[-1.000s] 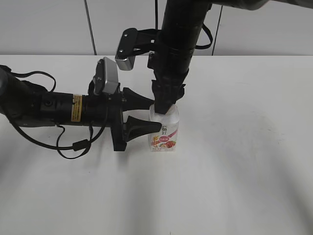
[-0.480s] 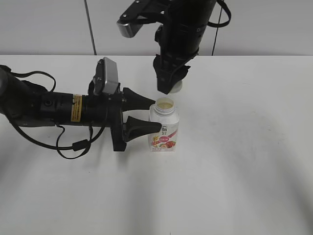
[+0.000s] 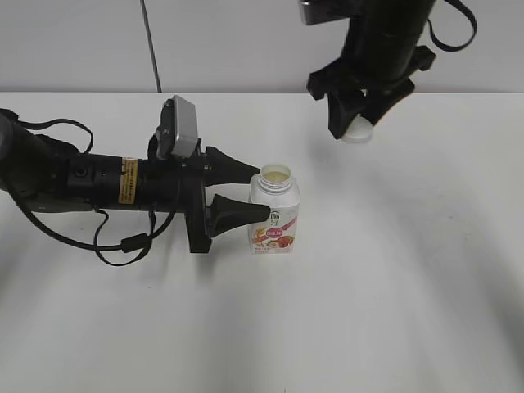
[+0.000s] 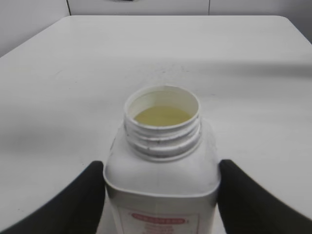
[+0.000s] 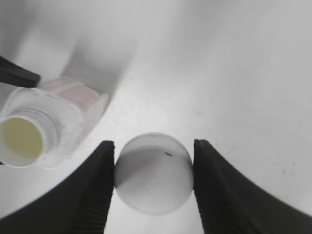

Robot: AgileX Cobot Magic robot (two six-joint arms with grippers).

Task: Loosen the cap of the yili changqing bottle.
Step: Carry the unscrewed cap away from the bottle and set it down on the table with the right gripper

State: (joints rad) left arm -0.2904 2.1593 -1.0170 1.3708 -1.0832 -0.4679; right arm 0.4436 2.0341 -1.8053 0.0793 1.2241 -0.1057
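While uncapped, squarish white bottle (image 3: pixel 275 214)

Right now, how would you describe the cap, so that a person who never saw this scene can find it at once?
Start at the white table and the open bottle that the left gripper clamps. Look up and to the right: the right gripper hangs in the air above the table. The cap is the small round white disc pinched between its black fingers, the only loose white piece off the table.
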